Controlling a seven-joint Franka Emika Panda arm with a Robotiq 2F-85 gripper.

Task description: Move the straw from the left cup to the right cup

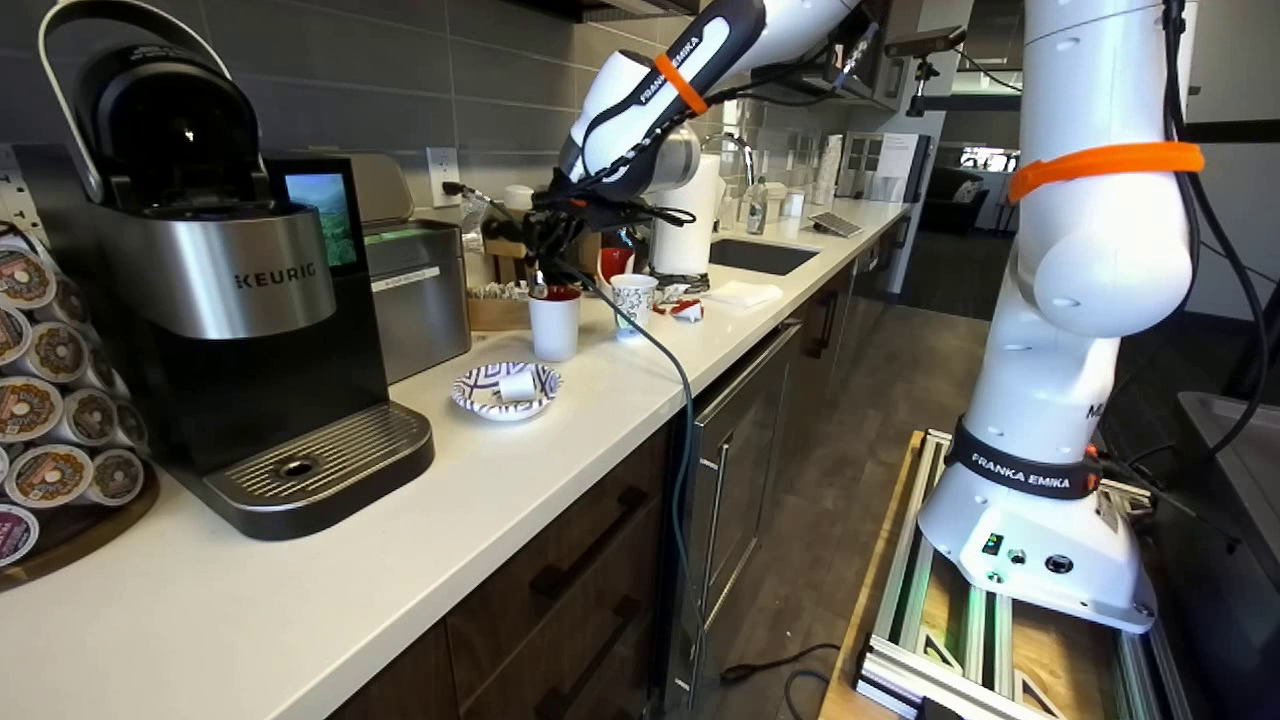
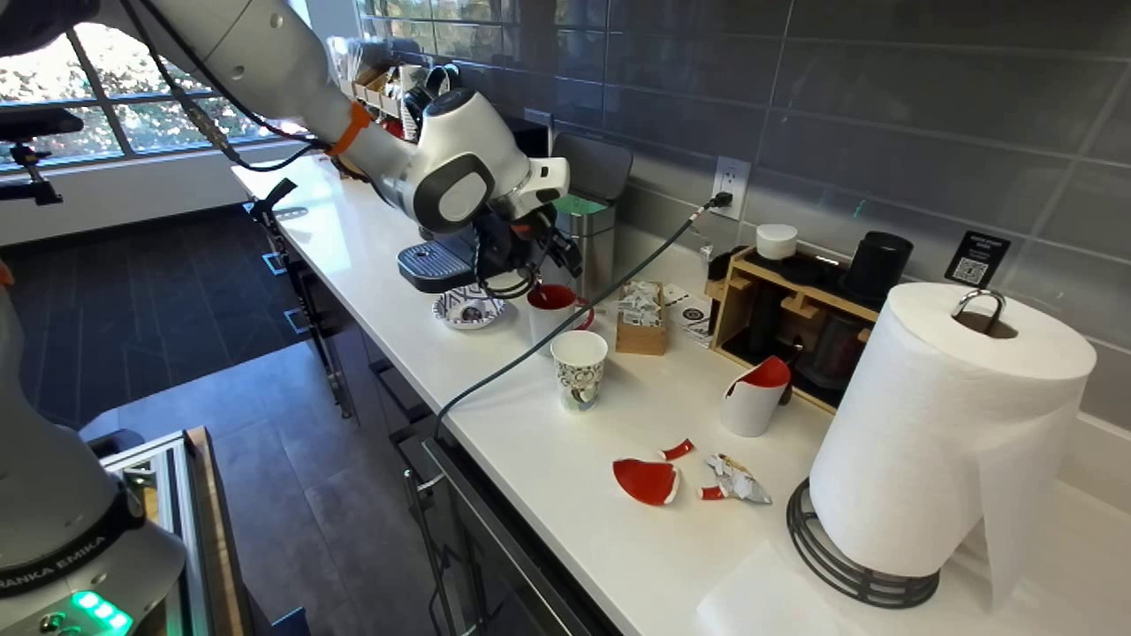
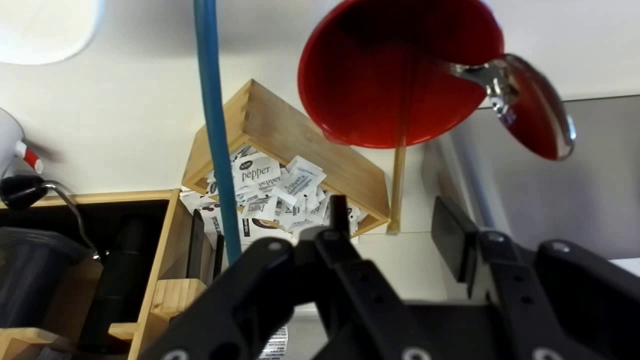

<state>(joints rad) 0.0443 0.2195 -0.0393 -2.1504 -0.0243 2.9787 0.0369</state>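
Note:
A white mug with a red inside [image 1: 555, 328] stands on the counter; it also shows in the wrist view [image 3: 345, 95]. A translucent brownish straw [image 3: 398, 185] leans out over its rim, and a metal spoon [image 3: 532, 107] sticks out too. A patterned paper cup [image 2: 580, 375] stands beside the mug, and its white inside shows in the wrist view [image 3: 42, 30]. My gripper [image 3: 395, 227] is open above the mug. The straw's end appears between the fingers, not gripped; its depth relative to them is unclear. The straw cannot be made out in the exterior views.
A blue cable [image 2: 539, 344] hangs across near the cups. A wooden box of pepper packets [image 2: 641, 338] stands behind the mug, with a metal bin [image 1: 425, 310] and Keurig machine [image 1: 250, 255] nearby. A patterned bowl [image 1: 472, 388], broken mug [image 2: 747, 408], shards [image 2: 643, 481] and paper towels [image 2: 945, 442] are around.

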